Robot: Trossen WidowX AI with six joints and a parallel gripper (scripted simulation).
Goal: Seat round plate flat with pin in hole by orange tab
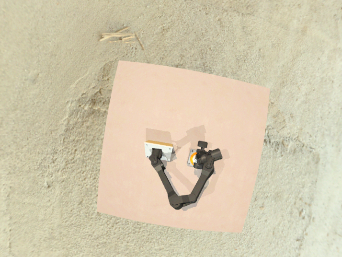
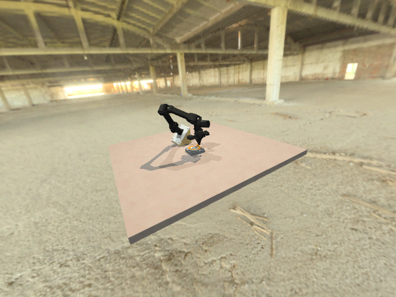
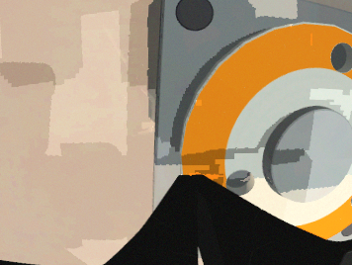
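On the pink board, the grey base carries the round plate, orange ring around a pale centre, seated over the post. The gripper hangs low at the plate's rim, fingers together with nothing between them. Contact with the rim can't be told. A small hole shows just beside the fingertips.

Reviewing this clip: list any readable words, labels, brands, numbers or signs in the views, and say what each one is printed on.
None: no readable text in any view.
Round orange and white plate: plain, no markings.
Grey square base: plain, only a dark hole.
Black shut claw: no label visible.
White robot mount block: no print discernible.
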